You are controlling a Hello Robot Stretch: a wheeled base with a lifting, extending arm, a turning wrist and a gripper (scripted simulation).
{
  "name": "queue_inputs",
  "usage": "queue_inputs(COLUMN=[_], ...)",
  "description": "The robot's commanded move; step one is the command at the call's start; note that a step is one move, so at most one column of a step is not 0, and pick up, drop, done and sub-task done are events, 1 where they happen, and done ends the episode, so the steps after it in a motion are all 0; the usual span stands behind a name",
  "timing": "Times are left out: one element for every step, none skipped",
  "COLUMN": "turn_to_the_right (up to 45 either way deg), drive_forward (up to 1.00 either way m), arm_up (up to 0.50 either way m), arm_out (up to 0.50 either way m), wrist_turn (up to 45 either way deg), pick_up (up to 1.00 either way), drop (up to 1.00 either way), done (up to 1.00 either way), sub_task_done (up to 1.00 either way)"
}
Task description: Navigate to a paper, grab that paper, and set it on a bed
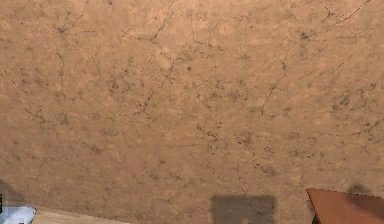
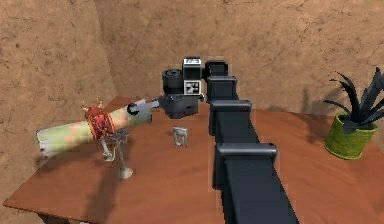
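Observation:
A rolled paper (image 2: 70, 133), cream-coloured and tied with a red ribbon, hangs at the far end of my gripper (image 2: 137, 109) above the left part of a brown wooden table (image 2: 170, 180). The gripper holds this paper, whose left end reaches out past the table's edge. The dark arm (image 2: 240, 150) stretches out over the tabletop from the arm side view's bottom edge.
A small metal stand (image 2: 121, 160) and a small glass (image 2: 181, 135) stand on the table under and beside the gripper. A potted plant (image 2: 355, 120) sits at the table's right. A brown wall (image 1: 190, 100) is close ahead. A table corner (image 1: 345, 205) shows at the forward view's lower right.

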Motion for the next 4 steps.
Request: queue_inputs(turn_to_the_right=[0.0,0.0,0.0,0.0], drive_forward=[0.0,0.0,0.0,0.0], arm_up=[0.0,0.0,0.0,0.0], arm_out=[0.0,0.0,0.0,-0.26], wrist_turn=[-45.0,-45.0,-9.0,0.0], pick_up=[0.0,0.0,0.0,0.0], drop=[0.0,0.0,0.0,0.0], done=[0.0,0.0,0.0,0.0], sub_task_done=[0.0,0.0,0.0,0.0])
